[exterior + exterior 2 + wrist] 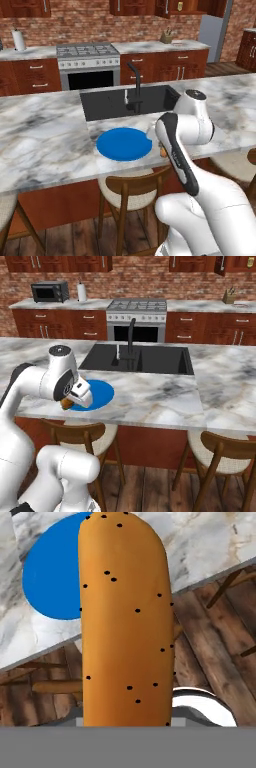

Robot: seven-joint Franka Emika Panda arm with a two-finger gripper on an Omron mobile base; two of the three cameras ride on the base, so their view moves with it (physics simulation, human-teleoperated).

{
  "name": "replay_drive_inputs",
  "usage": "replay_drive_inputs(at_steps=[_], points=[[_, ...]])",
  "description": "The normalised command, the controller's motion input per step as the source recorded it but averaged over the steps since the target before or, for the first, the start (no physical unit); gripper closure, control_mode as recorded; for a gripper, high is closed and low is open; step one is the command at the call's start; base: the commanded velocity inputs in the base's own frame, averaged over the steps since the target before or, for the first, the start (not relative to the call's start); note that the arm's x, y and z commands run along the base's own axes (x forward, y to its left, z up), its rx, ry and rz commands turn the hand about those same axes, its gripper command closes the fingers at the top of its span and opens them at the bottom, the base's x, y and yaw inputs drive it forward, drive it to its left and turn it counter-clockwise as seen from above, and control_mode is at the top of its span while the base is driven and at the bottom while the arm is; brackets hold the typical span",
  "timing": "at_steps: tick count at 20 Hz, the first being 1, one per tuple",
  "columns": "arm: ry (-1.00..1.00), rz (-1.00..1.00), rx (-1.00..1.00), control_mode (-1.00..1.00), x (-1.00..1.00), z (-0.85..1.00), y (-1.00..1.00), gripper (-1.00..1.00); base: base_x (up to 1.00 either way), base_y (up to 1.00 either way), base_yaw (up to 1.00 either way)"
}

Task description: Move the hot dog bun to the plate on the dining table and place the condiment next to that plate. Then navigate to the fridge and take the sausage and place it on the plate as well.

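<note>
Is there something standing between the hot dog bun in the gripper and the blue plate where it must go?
Nothing visible does. The hot dog bun is held near the dining table edge, beside the plate, whose blue surface lies bare.

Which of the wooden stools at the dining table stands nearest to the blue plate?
The stool directly below the plate, its backrest under the table edge; the others stand further along.
</note>
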Motion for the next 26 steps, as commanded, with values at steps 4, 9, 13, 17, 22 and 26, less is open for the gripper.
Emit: replay_drive_inputs(at_steps=[4, 9, 13, 17, 22, 26], points=[[0.2, -0.08, 0.0, -1.0, 1.0, -0.21, 0.3, 1.0, 0.0, 0.0, 0.0], [0.15, -0.08, 0.0, -1.0, 1.0, -0.53, 0.28, 1.0, 0.0, 0.0, 0.0], [0.05, -0.06, 0.0, -1.0, 1.0, -0.68, 0.05, 1.0, 0.0, 0.0, 0.0], [0.0, -0.04, -0.03, -1.0, 0.86, -0.66, 0.0, 1.0, 0.0, 0.0, 0.0], [0.0, -0.04, -0.04, -1.0, 0.81, -0.58, 0.0, 1.0, 0.0, 0.0, 0.0], [0.0, -0.04, -0.01, -1.0, 0.67, -0.43, 0.01, 1.0, 0.0, 0.0, 0.0]])
